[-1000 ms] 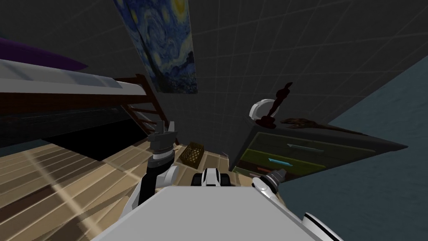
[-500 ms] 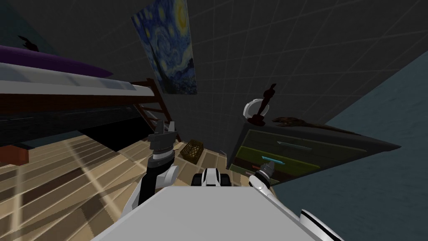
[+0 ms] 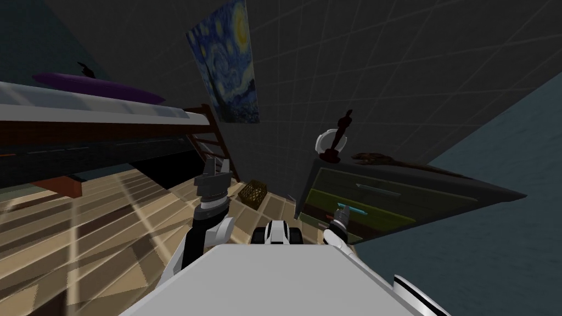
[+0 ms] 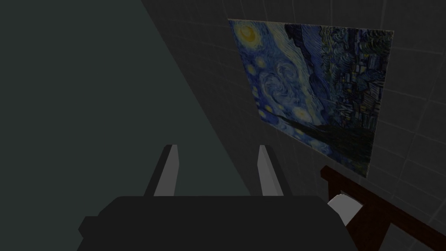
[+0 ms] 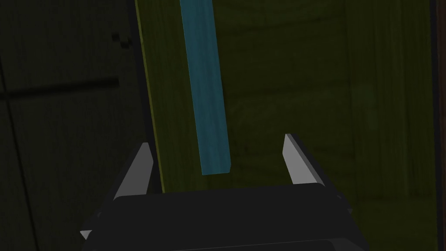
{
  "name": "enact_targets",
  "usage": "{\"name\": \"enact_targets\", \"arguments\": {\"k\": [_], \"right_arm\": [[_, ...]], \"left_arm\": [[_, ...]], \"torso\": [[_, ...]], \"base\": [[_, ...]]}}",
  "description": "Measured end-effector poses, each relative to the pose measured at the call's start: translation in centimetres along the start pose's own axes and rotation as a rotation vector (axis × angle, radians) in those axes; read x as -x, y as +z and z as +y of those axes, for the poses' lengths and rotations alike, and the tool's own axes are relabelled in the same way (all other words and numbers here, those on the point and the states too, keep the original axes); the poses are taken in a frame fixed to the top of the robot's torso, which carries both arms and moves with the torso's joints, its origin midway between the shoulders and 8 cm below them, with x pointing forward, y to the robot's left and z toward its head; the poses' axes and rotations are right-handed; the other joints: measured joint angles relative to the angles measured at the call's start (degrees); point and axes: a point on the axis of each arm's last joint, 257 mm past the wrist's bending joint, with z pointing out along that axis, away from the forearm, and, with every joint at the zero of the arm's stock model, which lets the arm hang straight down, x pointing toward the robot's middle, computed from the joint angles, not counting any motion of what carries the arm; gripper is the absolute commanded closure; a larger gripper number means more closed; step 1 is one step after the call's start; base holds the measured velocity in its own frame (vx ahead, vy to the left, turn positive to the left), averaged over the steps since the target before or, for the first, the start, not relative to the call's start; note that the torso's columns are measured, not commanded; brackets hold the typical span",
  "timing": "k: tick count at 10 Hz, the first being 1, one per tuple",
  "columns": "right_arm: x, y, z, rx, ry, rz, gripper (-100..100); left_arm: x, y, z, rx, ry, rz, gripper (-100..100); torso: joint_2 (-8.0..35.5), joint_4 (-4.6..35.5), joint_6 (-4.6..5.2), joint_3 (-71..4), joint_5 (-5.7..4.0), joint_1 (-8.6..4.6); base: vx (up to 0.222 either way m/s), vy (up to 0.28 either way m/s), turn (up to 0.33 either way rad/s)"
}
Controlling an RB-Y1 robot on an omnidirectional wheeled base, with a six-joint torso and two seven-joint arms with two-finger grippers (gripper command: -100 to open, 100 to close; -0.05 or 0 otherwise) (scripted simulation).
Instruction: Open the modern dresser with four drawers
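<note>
So, nothing is opening yet: the dresser [image 3: 395, 189] is looking fully shut. Your right gripper [image 5: 216, 141] is hovering with fingers spread, the end of the teal handle [image 5: 204, 87] lying between them, ungrasped, near the edge of its drawer front [image 5: 283, 87]. The left gripper [image 4: 217, 150], fingers released, is idling well clear of the dresser, leaving pulling room.

Dresser [image 3: 450, 184]: 1.
Green drawer fronts [image 3: 395, 202] on dresser: 3 made out; fourth cannot tell.
Handles on fronts: at least 3, i.e. 1 grey handle [image 3: 377, 190], 1 teal handle [image 3: 351, 209], 1 red handle.
On dresser top: 1 dark statuette [image 3: 340, 131], 1 white round item [image 3: 324, 142], 1 brown lizard-like figure [image 3: 378, 159].
Left of dresser: 1 woven crate [image 3: 253, 192], 1 painting [image 3: 228, 60], 1 bed [image 3: 99, 118].
</note>
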Motion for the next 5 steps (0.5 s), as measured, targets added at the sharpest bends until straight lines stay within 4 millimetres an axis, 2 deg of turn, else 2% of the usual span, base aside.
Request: {"name": "enact_targets", "arguments": {"k": [2, 5], "right_arm": [[2.6, 0.1, 0.0, 0.006, 0.019, -0.073, -100], [7.0, -1.3, 0.6, 0.023, 0.052, -0.187, -100]], "left_arm": [[0.0, 0.0, 0.0, 0.0, 0.0, 0.0, 0], [0.0, 0.0, 0.0, 0.0, 0.0, 0.0, 0]], "torso": [[-0.11, -0.03, 0.01, -0.06, -0.02, -0.05], [-0.1, -0.03, 0.0, -0.06, 0.01, 0.01]], "base": [[-0.128, -0.157, 0.124], [-0.127, -0.159, 0.112]]}}
